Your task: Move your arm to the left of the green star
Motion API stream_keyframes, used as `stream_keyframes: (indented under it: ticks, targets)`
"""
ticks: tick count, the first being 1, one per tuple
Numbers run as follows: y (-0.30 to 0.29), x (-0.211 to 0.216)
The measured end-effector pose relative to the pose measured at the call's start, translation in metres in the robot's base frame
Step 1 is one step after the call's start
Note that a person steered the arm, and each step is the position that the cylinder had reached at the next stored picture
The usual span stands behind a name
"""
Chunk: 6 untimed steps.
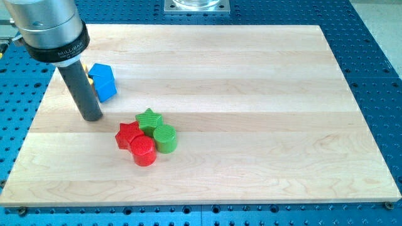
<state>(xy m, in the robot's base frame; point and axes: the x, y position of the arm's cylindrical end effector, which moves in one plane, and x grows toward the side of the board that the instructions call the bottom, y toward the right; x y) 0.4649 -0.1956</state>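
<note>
Camera view: my tip [92,117] sits left of the green star [149,120].

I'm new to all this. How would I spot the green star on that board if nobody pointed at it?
Start at the wooden board and find the tight cluster of four blocks left of its centre. The green star sits at the cluster's top, above the red star, red cylinder and green cylinder. It alone is both green and pointed.
</note>
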Motion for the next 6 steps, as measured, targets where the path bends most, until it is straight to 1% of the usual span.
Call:
stream_keyframes:
  ticks: [6]
  targets:
    - [-0.0047, 0.0066]
